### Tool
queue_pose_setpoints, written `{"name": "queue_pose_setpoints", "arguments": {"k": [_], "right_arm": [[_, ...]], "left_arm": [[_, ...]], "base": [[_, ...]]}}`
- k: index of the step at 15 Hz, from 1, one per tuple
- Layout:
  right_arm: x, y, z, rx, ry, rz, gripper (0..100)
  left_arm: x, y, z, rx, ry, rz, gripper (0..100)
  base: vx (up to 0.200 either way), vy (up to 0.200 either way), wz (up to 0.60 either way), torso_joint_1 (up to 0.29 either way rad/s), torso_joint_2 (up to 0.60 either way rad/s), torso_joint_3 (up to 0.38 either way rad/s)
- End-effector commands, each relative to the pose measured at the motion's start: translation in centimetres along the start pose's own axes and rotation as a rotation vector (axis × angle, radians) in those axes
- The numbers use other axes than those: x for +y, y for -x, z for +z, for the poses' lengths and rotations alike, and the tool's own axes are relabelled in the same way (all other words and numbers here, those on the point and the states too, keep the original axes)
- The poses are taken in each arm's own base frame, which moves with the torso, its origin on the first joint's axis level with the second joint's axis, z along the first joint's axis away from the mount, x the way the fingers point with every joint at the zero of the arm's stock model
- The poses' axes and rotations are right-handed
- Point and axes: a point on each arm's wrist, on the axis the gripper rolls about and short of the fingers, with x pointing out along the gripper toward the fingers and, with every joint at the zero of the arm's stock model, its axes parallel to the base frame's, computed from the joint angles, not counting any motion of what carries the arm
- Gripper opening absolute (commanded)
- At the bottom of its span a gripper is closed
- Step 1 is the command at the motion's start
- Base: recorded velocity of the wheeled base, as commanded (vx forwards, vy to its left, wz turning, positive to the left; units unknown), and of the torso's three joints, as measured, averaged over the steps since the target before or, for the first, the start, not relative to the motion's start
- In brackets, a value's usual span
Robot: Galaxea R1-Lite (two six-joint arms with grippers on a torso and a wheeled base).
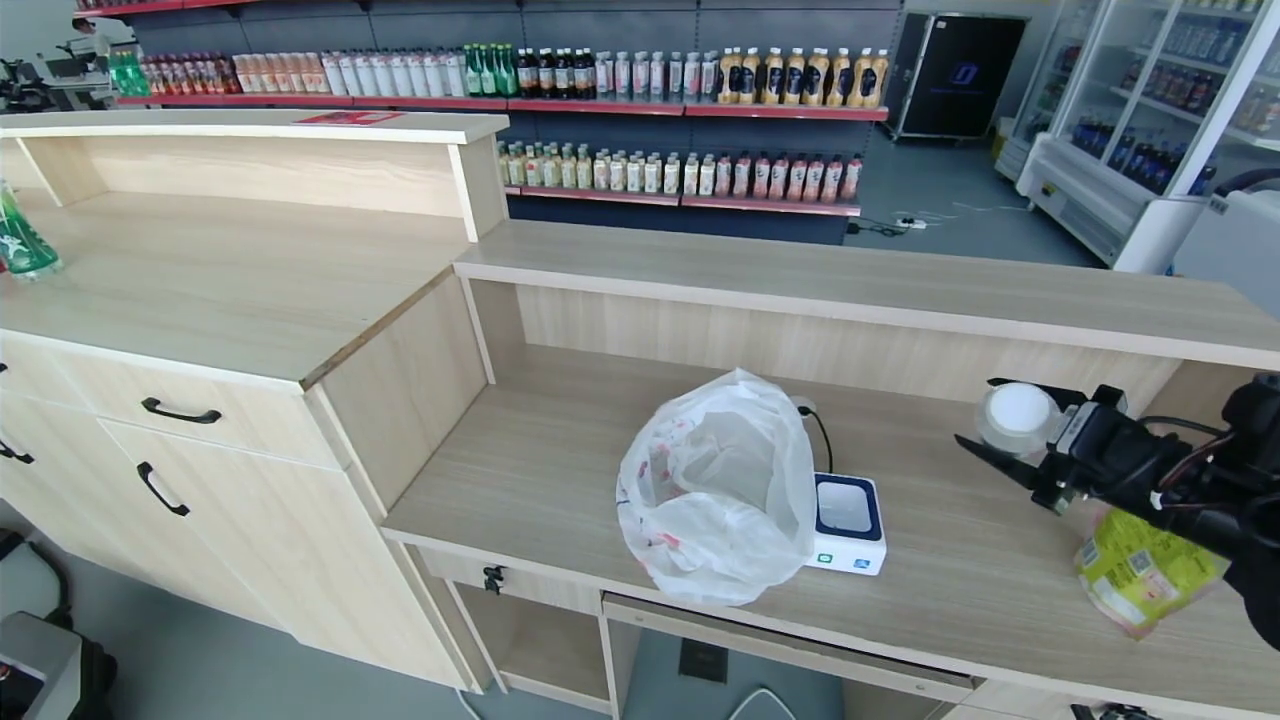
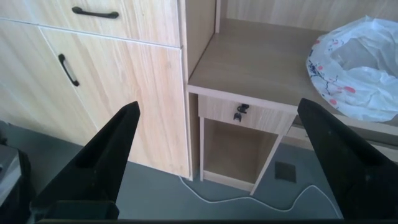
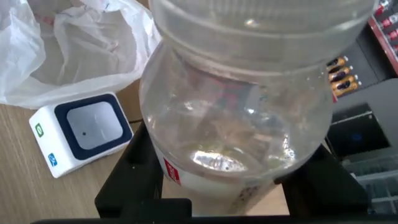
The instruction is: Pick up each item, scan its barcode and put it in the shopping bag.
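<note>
Nearest, L gripper (image 2: pixel 219 106) is held high in front of the worktop's (image 1: pixel 560 470) left end, by the cupboard doors (image 2: pixel 112 93). Its jaws are spread wide w/ nothing between.

On the worktop's front R side a yellow-green snack pouch (image 1: pixel 1140 570) lies flat, partly hidden under the R arm.

Just behind the pouch is the R gripper (image 1: pixel 985 418), jaws clamped on a clear plastic bottle (image 1: pixel 1015 418) w/ white cap. The bottle is held off the worktop, to the right of the scanner (image 1: pixel 847 520) and apart from it. Label side can't be made out.

At mid worktop the white shopping bag (image 1: pixel 715 490) w/ red print has its mouth open. The scanner, white w/ dark blue top, touches the bag's R side, and a black cable (image 1: pixel 824 435) runs back from behind it.

Farther back on the L, a green bottle (image 1: pixel 20 240) stands on a raised counter (image 1: pixel 230 290).

Beyond that are store shelves (image 1: pixel 690 110) w/ rows of drinks, and fridge cabinets (image 1: pixel 1150 120) at far R.
</note>
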Motion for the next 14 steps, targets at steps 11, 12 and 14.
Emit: {"name": "queue_pose_setpoints", "arguments": {"k": [11, 12, 14], "right_arm": [[3.0, -3.3, -3.7, -0.084, 0.011, 0.147, 0], [3.6, -3.9, -3.3, -0.106, 0.006, 0.168, 0], [4.2, -4.7, -2.8, -0.141, 0.004, 0.192, 0]], "left_arm": [[0.0, 0.0, 0.0, 0.000, 0.002, 0.001, 100], [0.0, 0.0, 0.0, 0.000, 0.000, 0.002, 100], [0.0, 0.0, 0.0, 0.000, 0.002, 0.002, 100]], "base": [[0.000, 0.000, 0.00, 0.000, 0.00, 0.000], [0.000, 0.000, 0.00, 0.000, 0.00, 0.000], [0.000, 0.000, 0.00, 0.000, 0.00, 0.000]]}}
